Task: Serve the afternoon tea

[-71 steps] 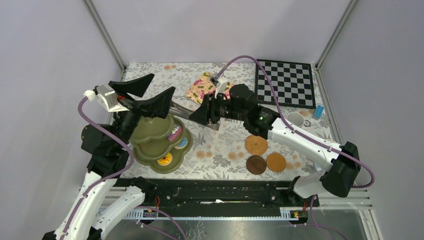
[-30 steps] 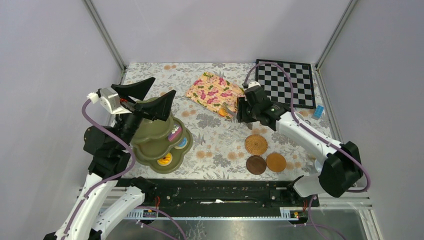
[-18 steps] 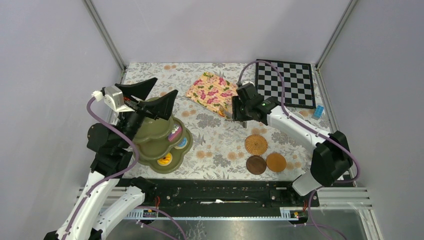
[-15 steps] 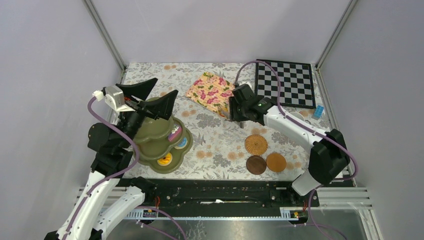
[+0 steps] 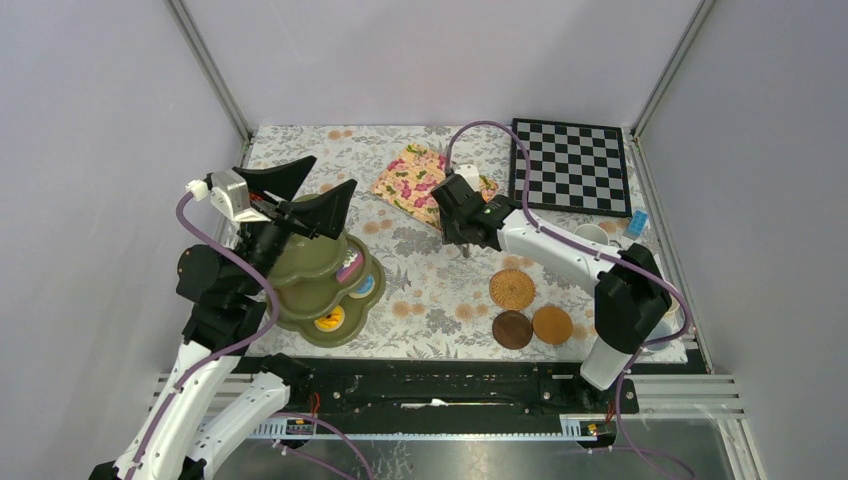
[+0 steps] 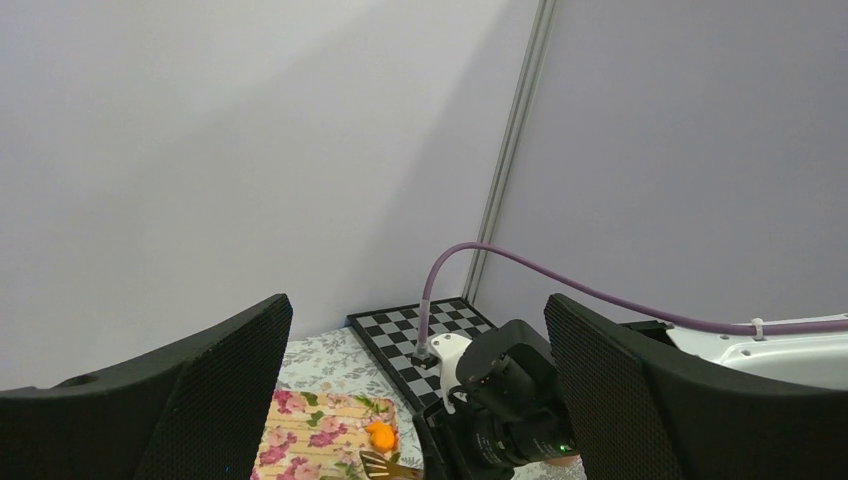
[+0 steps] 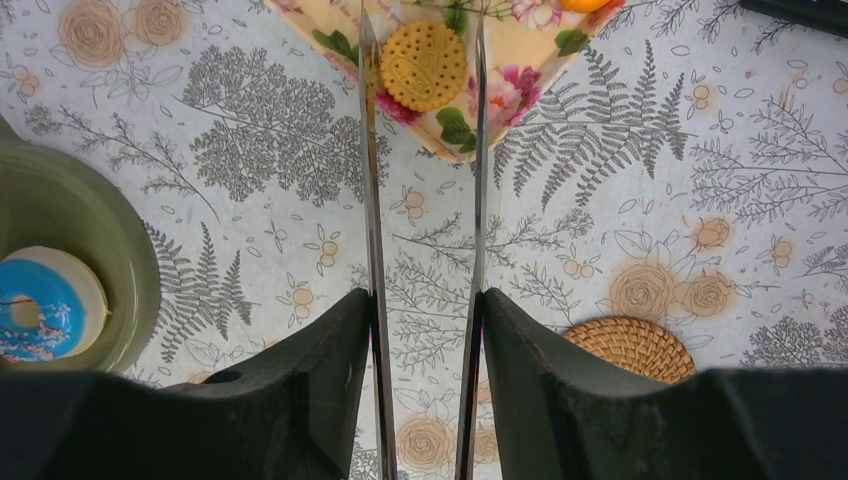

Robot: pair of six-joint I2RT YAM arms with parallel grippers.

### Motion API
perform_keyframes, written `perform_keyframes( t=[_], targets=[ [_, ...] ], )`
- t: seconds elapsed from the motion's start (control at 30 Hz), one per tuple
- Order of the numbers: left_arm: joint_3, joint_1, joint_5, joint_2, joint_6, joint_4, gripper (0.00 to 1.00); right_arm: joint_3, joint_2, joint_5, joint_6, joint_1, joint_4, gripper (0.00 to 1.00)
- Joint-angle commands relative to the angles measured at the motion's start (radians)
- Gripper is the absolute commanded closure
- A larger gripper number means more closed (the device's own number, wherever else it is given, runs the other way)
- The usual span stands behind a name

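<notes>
My right gripper (image 7: pixel 425 300) is shut on the metal tongs (image 7: pixel 369 200). Their two blades reach forward and stand on either side of a round yellow biscuit (image 7: pixel 423 51), which lies on the floral napkin (image 5: pixel 415 180). An orange pastry (image 6: pixel 380 434) lies further along the napkin. My left gripper (image 5: pixel 300 190) hangs open and holds nothing above the olive-green three-tier stand (image 5: pixel 310 280). The stand's bottom tier carries a blue doughnut (image 7: pixel 45 300) and a yellow pastry (image 5: pixel 330 320). Three round coasters lie at the front right: a woven one (image 5: pixel 512 289), a dark brown one (image 5: pixel 512 329) and a tan one (image 5: pixel 552 324).
The black-and-white chessboard (image 5: pixel 570 165) lies at the back right. A pale mug (image 5: pixel 590 236) stands below it, partly behind my right arm, with a small blue block (image 5: pixel 636 223) beside it. Grey walls close in the table on three sides.
My right arm carried the tongs from beside the stand to the right, then swung left over the napkin's near corner. The left gripper has barely moved.
</notes>
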Motion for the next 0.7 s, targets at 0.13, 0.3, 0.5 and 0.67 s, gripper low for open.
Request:
perform_keyframes(
  t=[0.13, 0.3, 0.5, 0.67],
  targets=[
    [-0.008, 0.006, 0.022, -0.006, -0.005, 0.047, 0.01, -0.015, -0.025, 0.065, 0.029, 0.019, -0.021, 0.5],
    [-0.01, 0.007, 0.022, -0.006, -0.006, 0.048, 0.01, -0.044, -0.028, 0.037, 0.042, 0.019, -0.015, 0.52],
    [-0.011, 0.007, 0.023, -0.004, -0.006, 0.047, 0.01, -0.063, -0.056, 0.033, 0.034, 0.019, 0.015, 0.53],
    [-0.011, 0.007, 0.027, 0.001, -0.008, 0.048, 0.01, -0.071, -0.106, 0.075, -0.006, 0.018, 0.065, 0.55]
  ],
)
